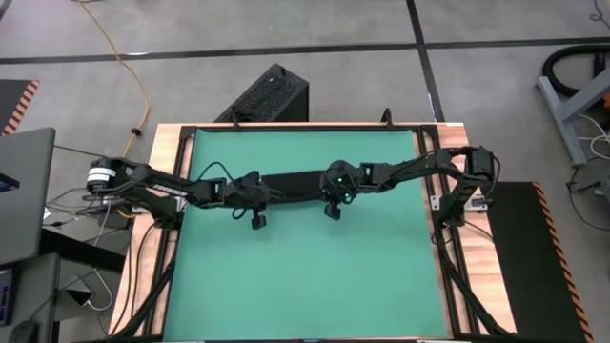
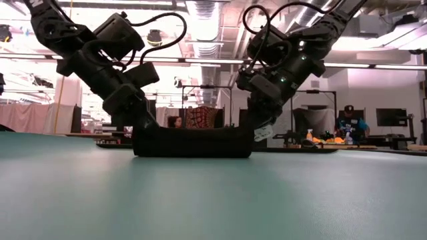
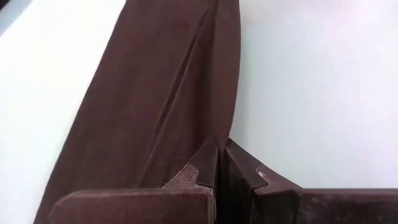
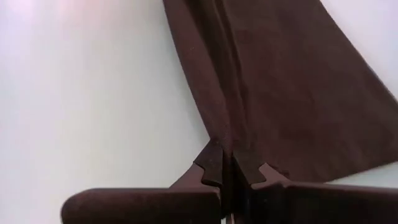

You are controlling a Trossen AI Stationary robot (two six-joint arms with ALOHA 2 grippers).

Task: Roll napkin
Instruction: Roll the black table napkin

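The black napkin (image 1: 294, 184) lies as a narrow folded strip across the middle of the green mat (image 1: 305, 276). In the low view it shows as a low dark band (image 2: 193, 142), with a small white tag (image 2: 261, 133) at its right end. My left gripper (image 1: 254, 197) is shut on the strip's left end. My right gripper (image 1: 332, 195) is shut on its right end. Both arms reach in from the table's sides and meet over the strip. My left gripper pinches a raised fold at the napkin's left end (image 3: 214, 140) between its two fingers, coming down from above at a slant. A crease runs from the fingers along the strip. The rest of the strip lies on the mat. My right gripper pinches a raised fold at the napkin's right end (image 4: 224, 140) between its two fingers, coming down from above at a slant. The cloth spreads away from the fingers and lies on the mat.
A rigid black box with vent slots (image 1: 267, 95) stands on the floor beyond the table's far edge. The mat's near half (image 1: 305, 286) is bare green. A laptop (image 1: 24, 191) sits off the table's left side. A person (image 2: 347, 120) is far back in the room.
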